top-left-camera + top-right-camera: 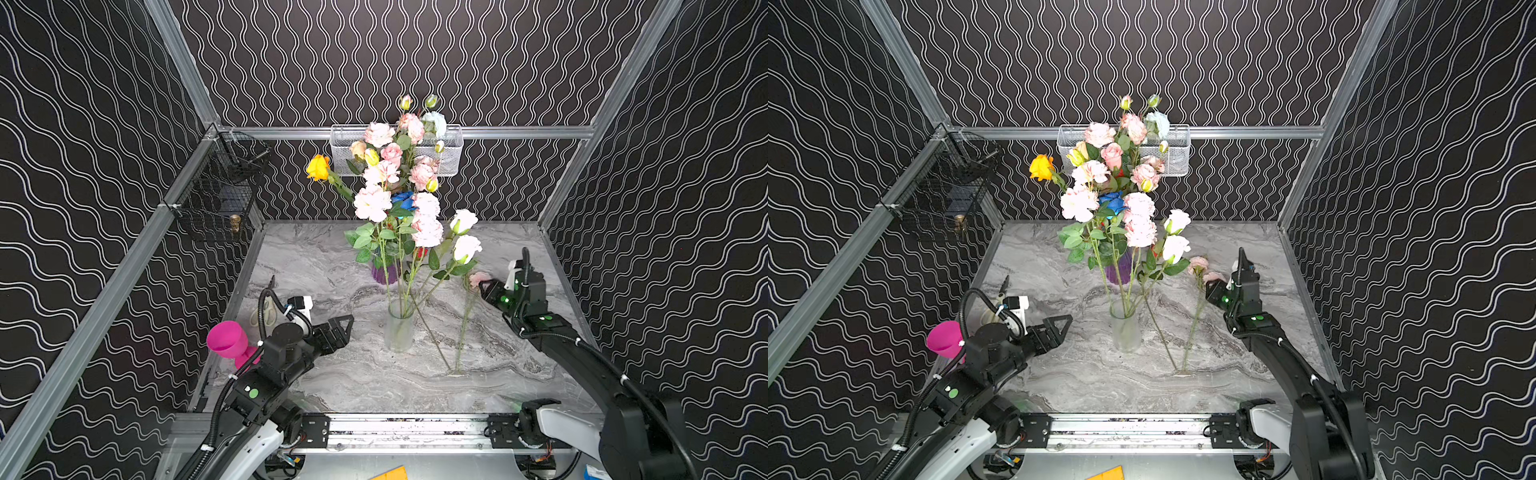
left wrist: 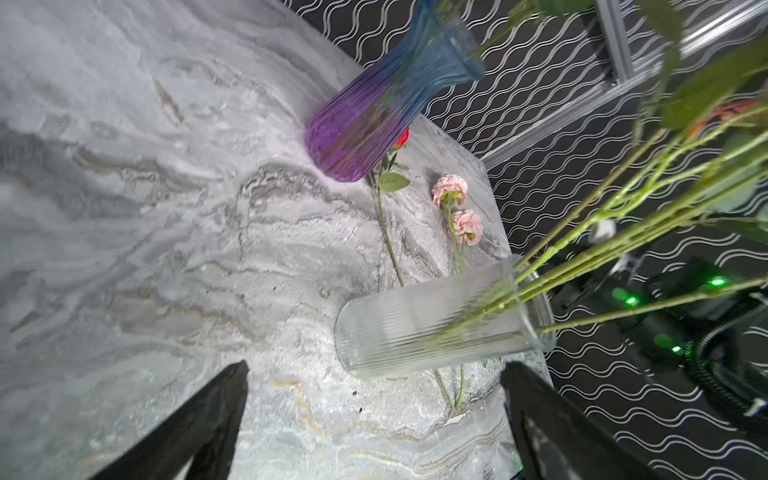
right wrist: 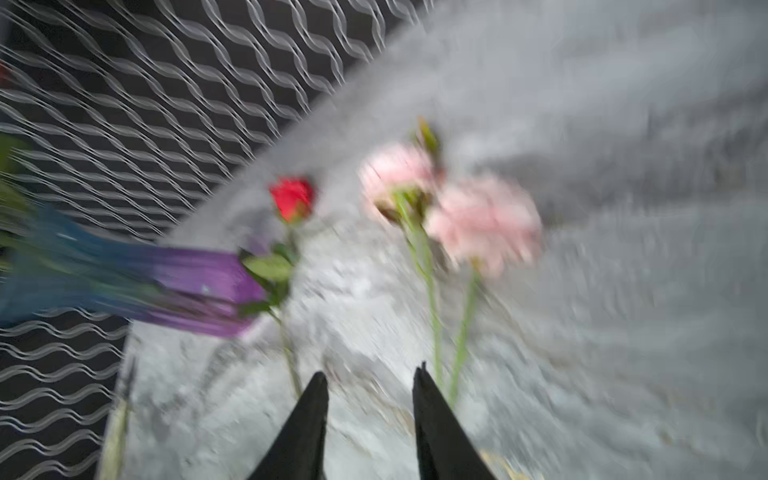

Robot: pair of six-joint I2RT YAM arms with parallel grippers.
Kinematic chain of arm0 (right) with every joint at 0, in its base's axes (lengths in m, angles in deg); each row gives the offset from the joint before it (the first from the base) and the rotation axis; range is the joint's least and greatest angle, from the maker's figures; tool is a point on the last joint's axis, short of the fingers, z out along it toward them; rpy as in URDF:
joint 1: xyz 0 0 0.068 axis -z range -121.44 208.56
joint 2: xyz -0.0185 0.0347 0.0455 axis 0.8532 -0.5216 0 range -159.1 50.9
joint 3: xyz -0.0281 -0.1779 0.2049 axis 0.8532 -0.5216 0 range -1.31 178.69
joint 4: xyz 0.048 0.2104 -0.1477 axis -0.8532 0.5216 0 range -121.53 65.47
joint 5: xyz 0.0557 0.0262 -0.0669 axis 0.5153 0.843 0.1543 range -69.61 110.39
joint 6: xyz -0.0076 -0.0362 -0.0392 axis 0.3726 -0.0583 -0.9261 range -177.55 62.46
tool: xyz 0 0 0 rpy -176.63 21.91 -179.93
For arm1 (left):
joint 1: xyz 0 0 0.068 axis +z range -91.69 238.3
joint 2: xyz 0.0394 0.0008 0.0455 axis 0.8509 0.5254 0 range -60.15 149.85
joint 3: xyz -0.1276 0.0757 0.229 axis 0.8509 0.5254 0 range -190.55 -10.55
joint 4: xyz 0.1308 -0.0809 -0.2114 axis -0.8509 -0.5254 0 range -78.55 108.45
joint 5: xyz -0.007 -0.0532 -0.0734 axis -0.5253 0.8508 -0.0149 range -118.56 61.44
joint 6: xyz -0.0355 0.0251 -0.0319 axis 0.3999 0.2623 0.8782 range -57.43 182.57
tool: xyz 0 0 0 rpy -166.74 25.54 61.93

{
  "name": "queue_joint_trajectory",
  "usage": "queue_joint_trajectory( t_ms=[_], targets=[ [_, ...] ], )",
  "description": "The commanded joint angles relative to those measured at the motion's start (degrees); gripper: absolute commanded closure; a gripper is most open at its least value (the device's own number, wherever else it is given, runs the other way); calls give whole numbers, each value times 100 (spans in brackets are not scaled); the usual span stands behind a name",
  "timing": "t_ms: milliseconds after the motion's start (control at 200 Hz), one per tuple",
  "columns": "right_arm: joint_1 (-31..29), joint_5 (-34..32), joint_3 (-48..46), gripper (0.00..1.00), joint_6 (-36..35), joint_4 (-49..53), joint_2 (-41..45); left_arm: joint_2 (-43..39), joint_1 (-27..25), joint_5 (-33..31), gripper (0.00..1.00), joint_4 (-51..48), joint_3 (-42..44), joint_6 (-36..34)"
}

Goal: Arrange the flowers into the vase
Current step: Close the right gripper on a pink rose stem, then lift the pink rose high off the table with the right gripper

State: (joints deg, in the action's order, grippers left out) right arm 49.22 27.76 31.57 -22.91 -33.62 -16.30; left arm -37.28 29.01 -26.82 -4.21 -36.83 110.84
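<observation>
Along the near edge of the worktop (image 1: 332, 386), two arms are being carried on one rail (image 1: 399, 428). The left gripper (image 1: 341, 331) is being held toward the near left corner, its fingers spread wide with nothing between them, and is being pointed at the clear vase (image 1: 400, 328). Three vases are being shown. The clear vase is standing at the middle of the worktop, a purple vase (image 1: 384, 274) behind it toward the far edge, and a magenta vase (image 1: 228, 338) at the left edge. One pair of scissors (image 1: 264, 313) is being seen lying by that same edge. Most of the flowers (image 1: 372, 203) are being held upright in the clear and purple vases. One yellow-orange, one deep blue and two white heads are being counted, while the others, mostly pink, are too crowded to count. Two stems are being seen lying flat between the clear vase and the right edge: one red rose (image 2: 402, 137) and one pink stem (image 2: 449, 189) bearing two heads. The right gripper (image 3: 370, 374) is being held just beside those heads, its fingers parted partway around nothing; whether they are being touched cannot be told. Two baskets are being carried on the walls, one black wire basket (image 1: 216, 195) and one white mesh basket (image 1: 451, 156).
</observation>
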Motion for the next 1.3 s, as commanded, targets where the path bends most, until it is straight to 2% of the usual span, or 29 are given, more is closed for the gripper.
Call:
queue_joint_trajectory(
  t_ms=[0, 225, 295, 340, 400, 586, 711, 861, 1026, 1116, 1291],
  targets=[
    [-102, 475, -353, 52, 274, -278, -113, -91, 7, 29, 1, -177, 91, 243],
    [-278, 826, -468, 50, 324, -668, -1012, -17, 15, 81, 2, -108, 141, 202],
    [-323, 985, -355, 58, 274, -749, -1322, 43, 13, 94, 1, -69, 137, 166],
    [-368, 833, -294, 58, 351, -732, -1470, 59, 12, 114, 2, -39, 148, 140],
    [-421, 783, -321, 65, 407, -902, -1635, 55, 12, 123, 1, 4, 175, 139],
    [-410, 639, -256, 71, 618, -1149, -2058, -141, 12, -40, 1, -39, 239, 124],
    [-410, 691, -224, 86, 654, -1277, -2093, -127, 12, -131, 2, -184, 79, -8],
    [-410, 686, -295, 97, 556, -1344, -1554, 7, 11, -172, 2, -222, -111, -148],
    [-413, 542, -525, 100, 443, -1436, -501, 120, 7, -125, 2, -110, -173, -180],
    [-410, 334, -664, 100, 390, -1350, 344, 135, 15, -124, 2, -133, -197, -182],
    [-470, -78, -1008, 100, 34, -1575, 2739, -77, 14, -231, 2, -295, -296, -170]
  ],
)
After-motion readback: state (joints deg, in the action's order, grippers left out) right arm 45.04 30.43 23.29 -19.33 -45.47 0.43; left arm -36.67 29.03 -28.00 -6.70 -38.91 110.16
